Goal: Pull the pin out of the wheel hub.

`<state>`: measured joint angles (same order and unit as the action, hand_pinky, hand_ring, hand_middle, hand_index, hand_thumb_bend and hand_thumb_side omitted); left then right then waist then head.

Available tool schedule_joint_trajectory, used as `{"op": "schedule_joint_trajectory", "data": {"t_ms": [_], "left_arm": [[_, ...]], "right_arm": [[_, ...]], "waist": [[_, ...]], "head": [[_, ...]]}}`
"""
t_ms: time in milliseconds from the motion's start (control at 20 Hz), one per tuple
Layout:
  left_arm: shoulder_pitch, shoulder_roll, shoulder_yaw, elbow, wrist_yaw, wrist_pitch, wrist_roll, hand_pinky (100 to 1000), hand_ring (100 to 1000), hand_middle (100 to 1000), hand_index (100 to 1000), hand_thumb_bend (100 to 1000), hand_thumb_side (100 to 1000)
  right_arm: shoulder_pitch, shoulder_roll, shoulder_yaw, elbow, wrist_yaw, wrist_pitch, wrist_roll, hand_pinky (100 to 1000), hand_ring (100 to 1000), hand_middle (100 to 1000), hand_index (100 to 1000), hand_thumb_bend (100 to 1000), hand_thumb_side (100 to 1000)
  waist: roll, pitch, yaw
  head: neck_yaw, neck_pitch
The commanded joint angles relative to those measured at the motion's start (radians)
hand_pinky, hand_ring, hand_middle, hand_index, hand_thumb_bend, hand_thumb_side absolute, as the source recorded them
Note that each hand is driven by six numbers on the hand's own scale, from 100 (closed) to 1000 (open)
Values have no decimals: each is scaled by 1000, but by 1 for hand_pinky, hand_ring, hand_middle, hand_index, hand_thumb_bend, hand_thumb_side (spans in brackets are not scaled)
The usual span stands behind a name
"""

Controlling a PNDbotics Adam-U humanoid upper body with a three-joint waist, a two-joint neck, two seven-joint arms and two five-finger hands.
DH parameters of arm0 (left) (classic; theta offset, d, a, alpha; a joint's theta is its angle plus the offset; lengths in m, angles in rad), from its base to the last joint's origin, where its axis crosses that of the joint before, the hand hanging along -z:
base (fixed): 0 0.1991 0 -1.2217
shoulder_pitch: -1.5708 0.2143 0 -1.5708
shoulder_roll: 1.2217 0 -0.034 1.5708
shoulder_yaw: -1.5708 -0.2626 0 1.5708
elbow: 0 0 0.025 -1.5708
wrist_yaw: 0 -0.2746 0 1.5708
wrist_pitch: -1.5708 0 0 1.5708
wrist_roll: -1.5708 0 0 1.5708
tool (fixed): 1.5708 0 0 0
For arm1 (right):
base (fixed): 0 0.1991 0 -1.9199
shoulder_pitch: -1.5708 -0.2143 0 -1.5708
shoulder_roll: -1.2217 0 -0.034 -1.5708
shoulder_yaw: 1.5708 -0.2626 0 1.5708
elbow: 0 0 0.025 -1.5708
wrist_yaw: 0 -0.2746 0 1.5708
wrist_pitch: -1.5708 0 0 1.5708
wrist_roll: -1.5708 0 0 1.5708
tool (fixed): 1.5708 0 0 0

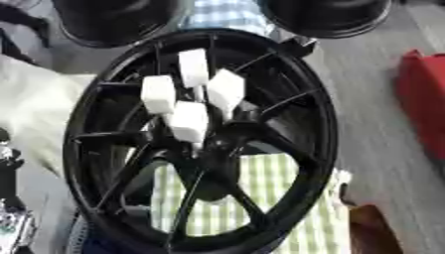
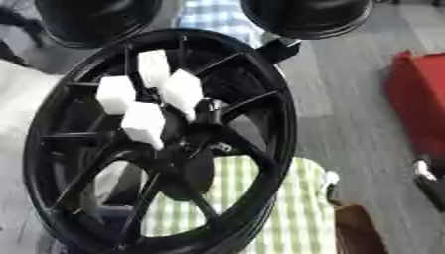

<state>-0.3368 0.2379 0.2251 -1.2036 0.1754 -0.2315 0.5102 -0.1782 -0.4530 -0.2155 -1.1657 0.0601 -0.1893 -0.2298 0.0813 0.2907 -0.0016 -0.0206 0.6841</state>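
Black spoked wheel hub (image 1: pixel 200 144), white pins (image 1: pixel 189 120)

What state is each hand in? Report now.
Left hand: only partly visible at the lower left edge; cannot be told.
Right hand: only partly visible at the right edge; cannot be told.

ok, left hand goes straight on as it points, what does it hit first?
Hard to call: only a sliver of the left hand shows, lower left. Heading up the view, it probably meets the wheel hub outer rim first, not the white pins.
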Motion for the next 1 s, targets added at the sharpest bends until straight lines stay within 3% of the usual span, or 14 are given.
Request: {"op": "schedule_joint_trajectory", "data": {"t_ms": [50,450,600,800,1000], "left_arm": [[-13,35,2,-11,-1,-4,-1,682,658,496,710,462,629],[-21,34,5,-18,-1,-1,0,684,661,499,711,468,621],[-40,44,21,-86,-27,26,-4,685,666,502,715,457,608],[-81,124,23,-249,-116,113,-65,690,673,511,719,440,568],[-149,276,-18,-408,-173,199,-168,698,678,522,723,446,532]], "right_arm": [[-4,-26,-9,-23,7,0,-2,640,638,542,690,100,523],[-2,-26,-13,-21,8,2,-6,640,638,542,690,100,523],[2,-24,-21,-19,2,4,-17,640,638,542,690,100,522],[15,-28,-29,-16,-4,4,-30,640,638,542,690,100,520],[28,-35,-34,-14,-1,3,-38,640,638,541,690,100,519]], "waist": [[-3,-11,-1],[-1,-11,-5],[1,-10,-14],[6,-16,-15],[13,-23,-11]], "head": [[-2,-8],[-9,-8],[-23,-9],[-47,-5],[-61,1]]}}
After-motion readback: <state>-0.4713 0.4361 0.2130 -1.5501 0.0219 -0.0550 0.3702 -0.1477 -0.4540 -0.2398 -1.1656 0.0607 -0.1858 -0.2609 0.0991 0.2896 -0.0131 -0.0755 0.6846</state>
